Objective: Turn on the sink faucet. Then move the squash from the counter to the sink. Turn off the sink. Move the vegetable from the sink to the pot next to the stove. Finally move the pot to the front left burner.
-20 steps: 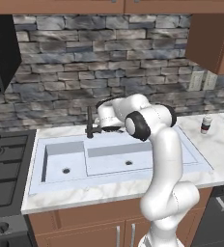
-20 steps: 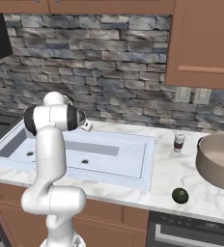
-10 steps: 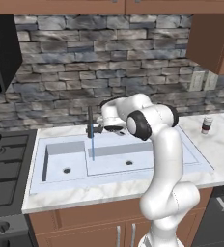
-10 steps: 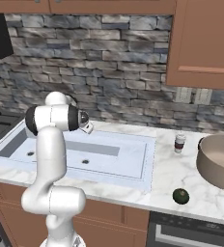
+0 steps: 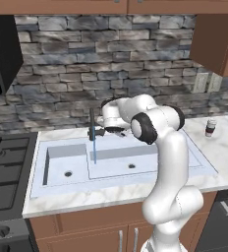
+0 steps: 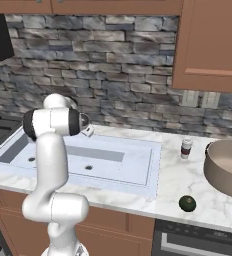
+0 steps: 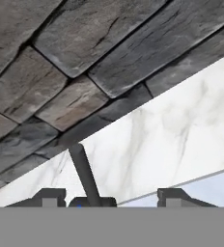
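At the middle of the left base view the gripper sits just beside the faucet, its fingers spread apart with nothing between them; in the hand view the two tips stand wide at the bottom edge, the faucet's dark post rising between them. A thin blue stream of water falls into the sink, a pale double basin set in the white marble counter. A grey stone wall runs behind, under brown cabinets. In the right base view, lower right, the squash lies on the counter near the pot, with a small jar further back. The stove fills the left edge.
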You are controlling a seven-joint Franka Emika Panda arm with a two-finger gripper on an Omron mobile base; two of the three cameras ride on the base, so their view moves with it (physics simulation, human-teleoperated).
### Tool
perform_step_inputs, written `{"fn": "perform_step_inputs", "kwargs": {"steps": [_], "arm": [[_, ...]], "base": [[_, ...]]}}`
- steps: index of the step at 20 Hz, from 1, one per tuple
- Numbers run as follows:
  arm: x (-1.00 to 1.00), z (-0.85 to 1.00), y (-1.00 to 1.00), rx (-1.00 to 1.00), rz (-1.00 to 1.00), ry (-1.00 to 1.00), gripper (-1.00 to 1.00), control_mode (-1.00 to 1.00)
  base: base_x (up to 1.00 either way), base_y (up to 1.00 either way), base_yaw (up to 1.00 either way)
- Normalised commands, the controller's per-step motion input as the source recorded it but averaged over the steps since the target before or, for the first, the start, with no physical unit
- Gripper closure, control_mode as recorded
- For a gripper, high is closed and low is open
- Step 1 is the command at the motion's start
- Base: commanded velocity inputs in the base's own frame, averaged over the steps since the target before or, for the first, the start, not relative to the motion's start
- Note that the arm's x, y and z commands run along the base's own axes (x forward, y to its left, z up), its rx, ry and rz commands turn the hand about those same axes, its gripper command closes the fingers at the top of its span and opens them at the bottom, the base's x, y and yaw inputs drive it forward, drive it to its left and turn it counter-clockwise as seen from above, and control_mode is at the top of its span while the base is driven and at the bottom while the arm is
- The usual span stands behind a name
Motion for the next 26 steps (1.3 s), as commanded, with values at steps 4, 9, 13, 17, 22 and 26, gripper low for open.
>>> {"fn": "perform_step_inputs", "kwargs": {"steps": [4, 9, 13, 17, 22, 26], "arm": [[-0.15, 0.42, -0.01, 0.00, 0.00, 0.00, -1.00, -1.00], [-0.19, 0.51, -0.05, 0.00, 0.00, 0.00, -1.00, -1.00], [-0.36, 0.58, -0.04, 0.00, 0.00, 0.00, -1.00, -1.00], [-0.51, 0.68, -0.11, 0.00, 0.00, 0.00, -1.00, -1.00], [-0.58, 0.82, -0.20, 0.00, 0.00, 0.00, -1.00, -1.00], [-0.60, 0.77, -0.31, 0.00, 0.00, 0.00, -1.00, -1.00]], "base": [[0.00, 0.00, 0.00], [0.00, 0.00, 0.00], [0.00, 0.00, 0.00], [0.00, 0.00, 0.00], [0.00, 0.00, 0.00], [0.00, 0.00, 0.00]]}}
